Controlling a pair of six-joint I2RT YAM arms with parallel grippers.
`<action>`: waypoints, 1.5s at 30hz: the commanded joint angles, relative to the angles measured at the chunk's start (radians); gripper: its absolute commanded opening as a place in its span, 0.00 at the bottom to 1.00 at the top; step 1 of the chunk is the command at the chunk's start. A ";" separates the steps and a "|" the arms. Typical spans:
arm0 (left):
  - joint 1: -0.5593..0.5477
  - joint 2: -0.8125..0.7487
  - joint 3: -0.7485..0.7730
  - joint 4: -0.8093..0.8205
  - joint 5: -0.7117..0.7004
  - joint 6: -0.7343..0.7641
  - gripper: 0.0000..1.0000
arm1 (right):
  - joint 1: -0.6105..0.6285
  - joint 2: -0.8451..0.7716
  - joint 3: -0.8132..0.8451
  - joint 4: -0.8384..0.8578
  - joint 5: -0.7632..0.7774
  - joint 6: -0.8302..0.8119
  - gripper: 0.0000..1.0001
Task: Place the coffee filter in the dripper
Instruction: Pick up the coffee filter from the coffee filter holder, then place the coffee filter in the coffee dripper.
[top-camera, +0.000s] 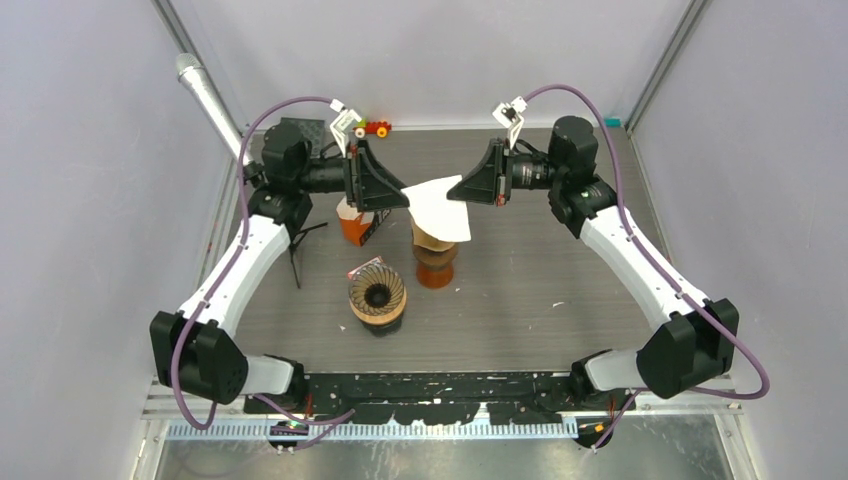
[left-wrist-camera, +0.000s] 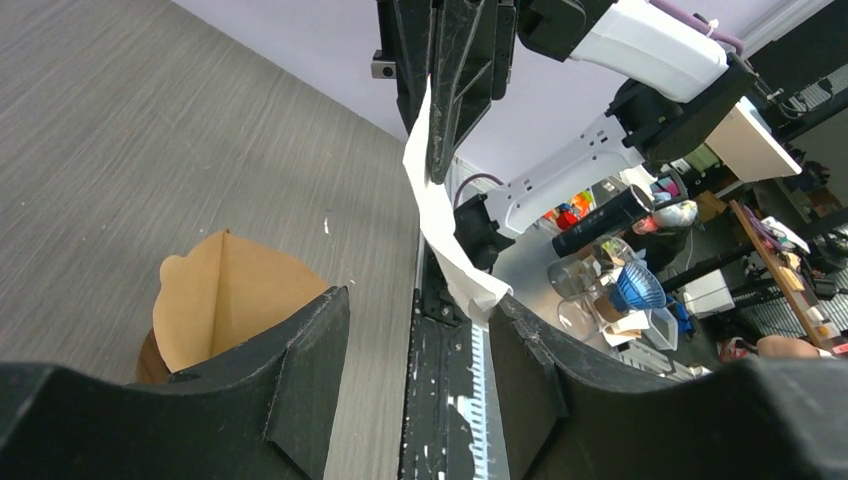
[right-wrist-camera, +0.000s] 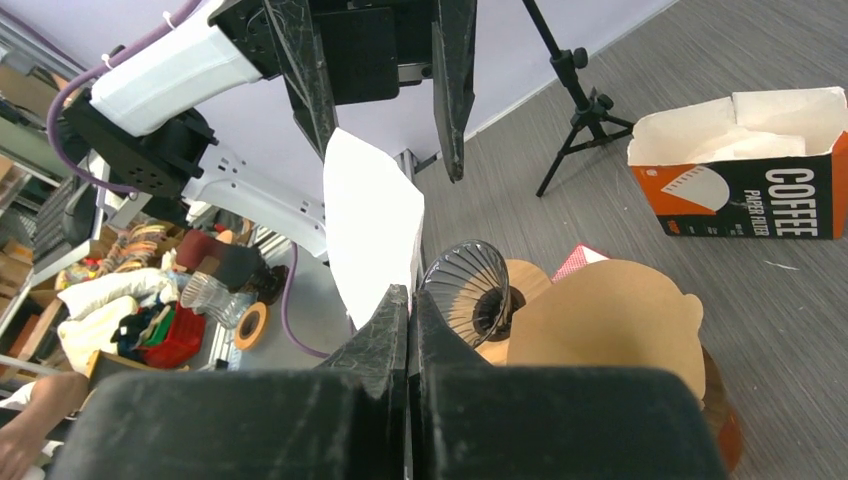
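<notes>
Right gripper (top-camera: 464, 193) is clenching the white filter's (top-camera: 440, 213) three o'clock edge, left gripper (top-camera: 403, 197) gaping at its nine o'clock corner. It's looking featherlight and floppy, so edge pinches are probably suiting it best.

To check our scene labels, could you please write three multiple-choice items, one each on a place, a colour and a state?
1. The orange cardboard filter box stands: A beside the left gripper; B between the arm bases; C right of the right arm.
2. The thin paper filter held aloft is: A brown; B white; C orange.
3. The right gripper is: A wide open; B out of view; C shut on the filter.
Key: A, seen from above; B, plainly white; C, fingers pinch it.
</notes>
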 joint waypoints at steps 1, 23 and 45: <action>-0.014 0.009 -0.005 0.059 0.018 -0.022 0.55 | -0.005 0.006 0.047 -0.001 0.013 -0.018 0.01; -0.017 -0.029 -0.047 -0.017 -0.080 0.083 0.50 | -0.006 0.002 -0.026 0.254 -0.032 0.158 0.01; -0.023 0.016 -0.074 0.169 -0.024 -0.103 0.55 | -0.008 0.013 -0.011 0.096 0.040 0.015 0.01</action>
